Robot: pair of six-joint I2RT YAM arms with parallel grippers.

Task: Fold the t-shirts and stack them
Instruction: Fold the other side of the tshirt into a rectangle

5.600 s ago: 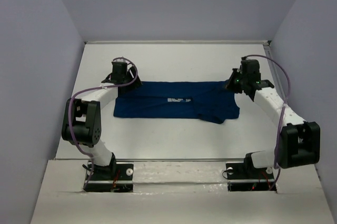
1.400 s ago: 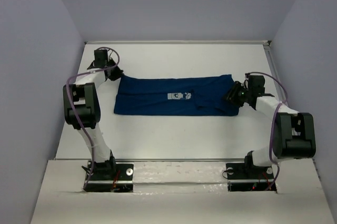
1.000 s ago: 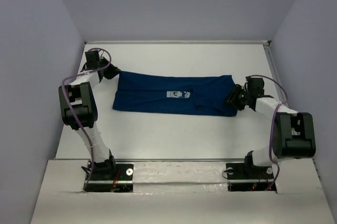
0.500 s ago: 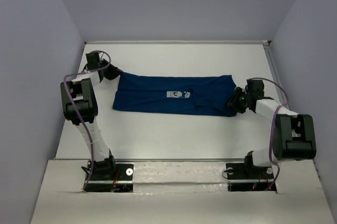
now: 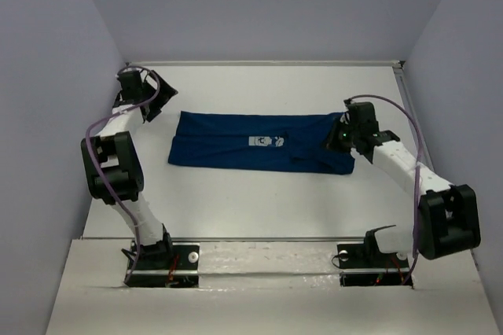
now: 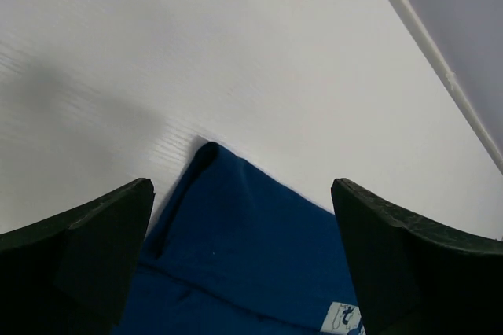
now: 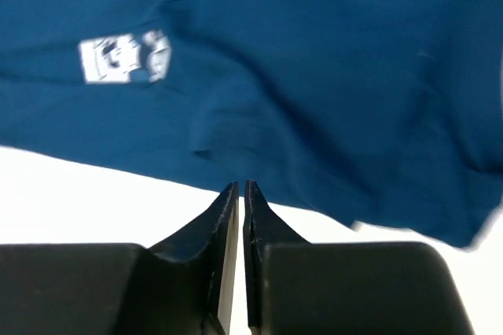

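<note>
The shirt [image 5: 251,142] lay flat as a long band across the middle of the table [image 5: 259,201]. The left gripper [image 6: 242,189] gaped wide and empty, just off the shirt's far left corner. The right gripper [image 7: 239,185] was pinched almost together over the shirt's right end, with nothing visible between its jaws.

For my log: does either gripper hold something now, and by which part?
Nothing is held. The left gripper stands open; the right gripper has shut, empty jaws above the t-shirt.
</note>
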